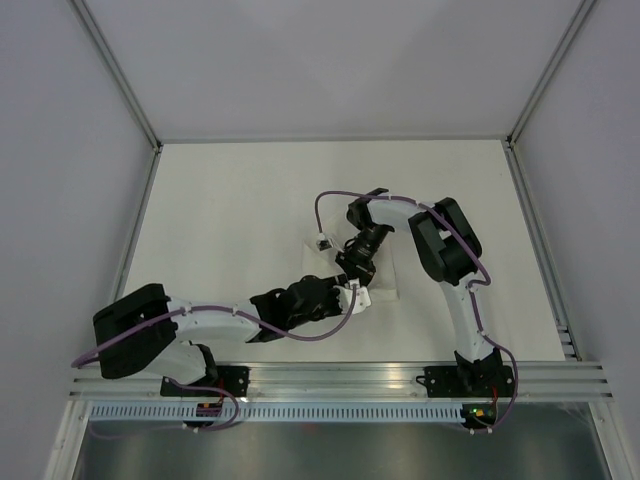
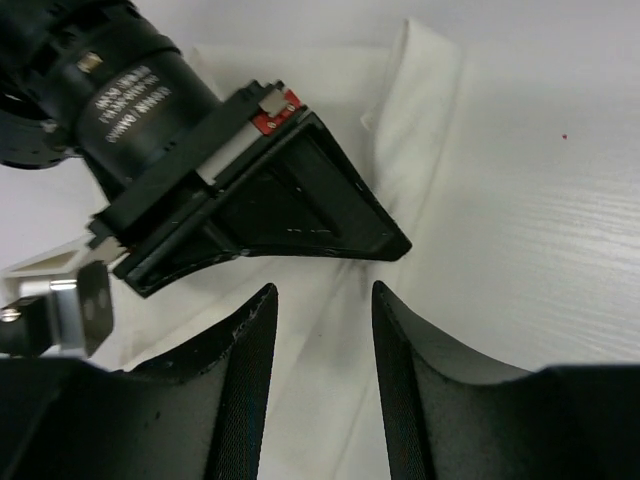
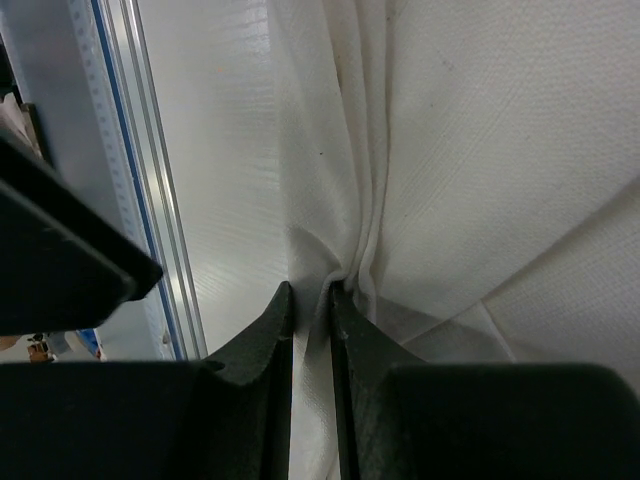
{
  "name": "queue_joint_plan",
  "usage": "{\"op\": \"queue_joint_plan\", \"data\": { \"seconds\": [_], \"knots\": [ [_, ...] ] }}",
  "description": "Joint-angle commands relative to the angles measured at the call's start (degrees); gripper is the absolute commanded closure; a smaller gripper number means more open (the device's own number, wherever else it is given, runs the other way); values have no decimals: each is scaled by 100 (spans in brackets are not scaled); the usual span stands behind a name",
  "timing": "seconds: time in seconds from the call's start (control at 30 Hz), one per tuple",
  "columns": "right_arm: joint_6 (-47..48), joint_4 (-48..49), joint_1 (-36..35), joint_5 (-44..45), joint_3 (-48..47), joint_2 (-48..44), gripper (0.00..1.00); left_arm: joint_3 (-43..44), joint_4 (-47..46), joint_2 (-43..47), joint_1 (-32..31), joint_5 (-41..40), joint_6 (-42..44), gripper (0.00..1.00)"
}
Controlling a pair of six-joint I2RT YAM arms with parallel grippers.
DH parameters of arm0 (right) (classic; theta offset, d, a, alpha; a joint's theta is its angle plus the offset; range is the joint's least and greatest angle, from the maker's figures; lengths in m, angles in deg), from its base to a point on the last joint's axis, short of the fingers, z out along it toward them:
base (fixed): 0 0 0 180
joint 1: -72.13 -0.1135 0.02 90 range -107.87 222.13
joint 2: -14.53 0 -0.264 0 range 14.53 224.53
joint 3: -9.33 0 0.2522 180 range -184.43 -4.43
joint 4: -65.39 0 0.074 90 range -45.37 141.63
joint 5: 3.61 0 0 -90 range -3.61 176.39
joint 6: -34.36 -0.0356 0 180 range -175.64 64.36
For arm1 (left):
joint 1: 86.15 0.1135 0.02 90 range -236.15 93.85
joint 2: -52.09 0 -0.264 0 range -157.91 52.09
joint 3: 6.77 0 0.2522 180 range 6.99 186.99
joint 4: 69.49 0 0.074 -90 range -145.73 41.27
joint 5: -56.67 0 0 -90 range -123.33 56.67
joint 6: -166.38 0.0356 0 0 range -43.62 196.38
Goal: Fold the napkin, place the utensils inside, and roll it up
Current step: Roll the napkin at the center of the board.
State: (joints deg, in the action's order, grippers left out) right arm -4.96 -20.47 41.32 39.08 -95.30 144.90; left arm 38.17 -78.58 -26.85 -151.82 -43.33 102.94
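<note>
Napkin lies mid-tabletop, toward the near edge; from above mostly hidden under both grippers. Right gripper nearly closed, pinching a raised napkin fold. Left gripper half open, empty, over napkin.

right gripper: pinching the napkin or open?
Shut on the napkin. In the right wrist view, the right gripper has its fingers nearly together, with a gathered ridge of white cloth clamped between them.
</note>
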Motion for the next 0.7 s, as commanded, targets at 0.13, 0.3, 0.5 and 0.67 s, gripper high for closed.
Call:
{"op": "queue_joint_plan", "data": {
  "seconds": [0.13, 0.3, 0.5, 0.67],
  "knots": [
    [311, 671, 180, 961, -45, 481, 95, -50, -1088, -833, -130, 209, 569, 49],
    [320, 565, 207, 925, -159, 577, 95, -42, -1485, -1457, -122, 165, 744, 48],
    [338, 547, 233, 899, -177, 586, 96, 55, -1494, -1861, -113, 209, 850, 55],
    [347, 521, 251, 890, -194, 595, 96, 134, -1468, -2029, -43, 270, 859, 62]
  ]
}}
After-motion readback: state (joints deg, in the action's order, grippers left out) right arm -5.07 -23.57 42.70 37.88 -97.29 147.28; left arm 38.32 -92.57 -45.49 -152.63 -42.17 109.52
